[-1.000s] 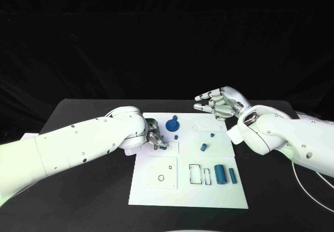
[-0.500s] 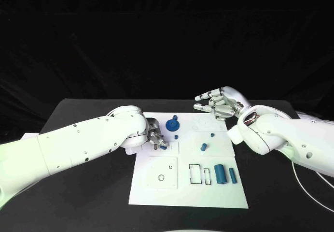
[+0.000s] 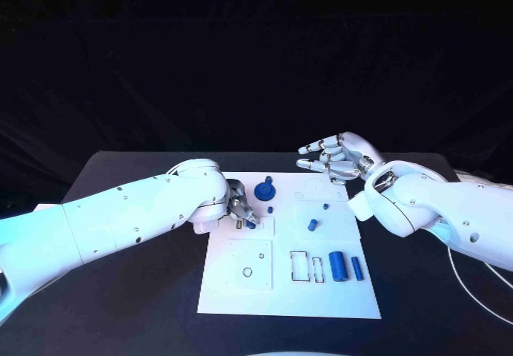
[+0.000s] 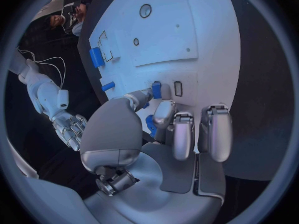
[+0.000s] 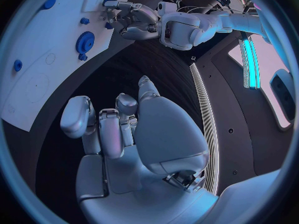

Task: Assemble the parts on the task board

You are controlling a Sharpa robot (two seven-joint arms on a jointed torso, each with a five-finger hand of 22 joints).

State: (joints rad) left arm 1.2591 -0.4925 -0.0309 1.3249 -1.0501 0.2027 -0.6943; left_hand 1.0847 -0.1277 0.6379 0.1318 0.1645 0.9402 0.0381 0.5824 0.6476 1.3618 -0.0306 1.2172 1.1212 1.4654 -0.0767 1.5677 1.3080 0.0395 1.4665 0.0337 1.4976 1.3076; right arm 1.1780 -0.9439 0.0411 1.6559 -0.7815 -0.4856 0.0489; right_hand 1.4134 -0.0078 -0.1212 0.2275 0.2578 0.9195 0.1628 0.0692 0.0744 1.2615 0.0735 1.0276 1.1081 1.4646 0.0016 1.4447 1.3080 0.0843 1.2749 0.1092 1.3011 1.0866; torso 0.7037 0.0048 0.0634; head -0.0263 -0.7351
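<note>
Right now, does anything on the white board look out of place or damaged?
Nothing stands out. The task board lies flat, and the left hand pinches a small blue part at it.

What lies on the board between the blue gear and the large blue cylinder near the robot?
In the head view, between the blue gear and the large blue cylinder a small blue peg stands on the white task board.

The board [image 3: 288, 297] lies at the centre of the desk [image 3: 128, 297]. A gear [image 3: 265, 194] sits on it at 12 o'clock, a short peg [image 3: 312, 225] just right of centre. Two cylinders [image 3: 338, 267] lie side by side at 4 o'clock. The left hand [image 3: 239, 211] is over the board's 10 o'clock edge, pinching a small piece [image 4: 156, 90]. The right hand [image 3: 336, 158] is off the board at 1 o'clock.
</note>
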